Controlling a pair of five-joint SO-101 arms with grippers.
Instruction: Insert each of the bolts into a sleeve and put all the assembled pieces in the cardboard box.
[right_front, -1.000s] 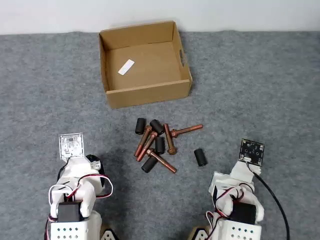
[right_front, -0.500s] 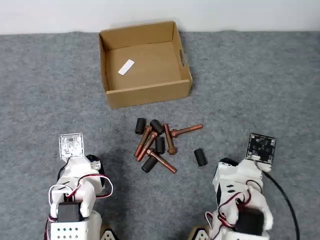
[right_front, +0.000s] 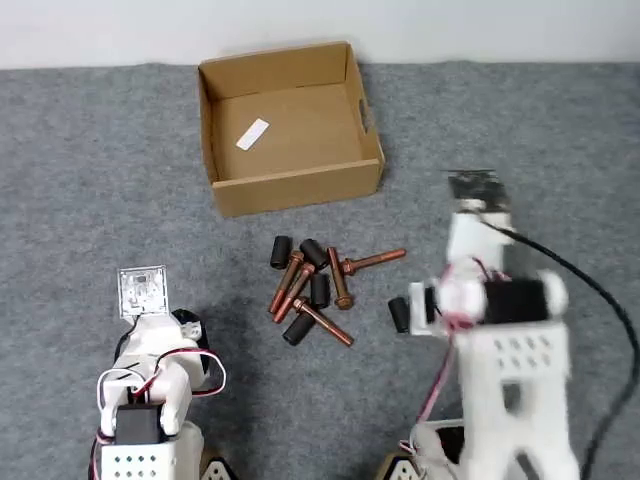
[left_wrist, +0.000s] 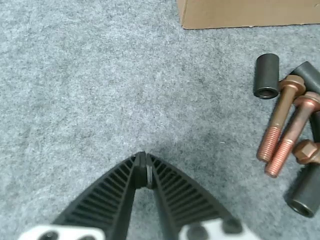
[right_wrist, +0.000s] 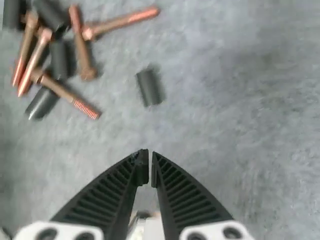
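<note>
Brown cardboard is all that shows inside the cardboard box (right_front: 300, 190), apart from a small white sticker (right_front: 253, 133) on its floor. No finished piece is in it, so the job looks to be right at the start.

The bolts (right_front: 375, 261) and the sleeves (right_front: 320, 290) lie in a loose heap on the grey surface (right_front: 100, 200), in front of the box. I count five copper bolts and five black sleeves. No bolt is pushed into a sleeve. Some touch or cross each other, but each lies bare. A lone sleeve (right_front: 400, 314) lies a little apart from the heap, on the right arm's side.

The left hand (left_wrist: 144, 170) has its two fingers pressed together and holds nothing. It sits low over bare surface, beside the heap. The right hand (right_wrist: 149, 167) is pressed together too, and empty. It hangs above the surface, with the lone sleeve near its tips.

I think all of the work is left: slide a bolt into a sleeve, do that five times, then put every pair in the box. The lone sleeve looks easy to grab first, since nothing lies against it.
</note>
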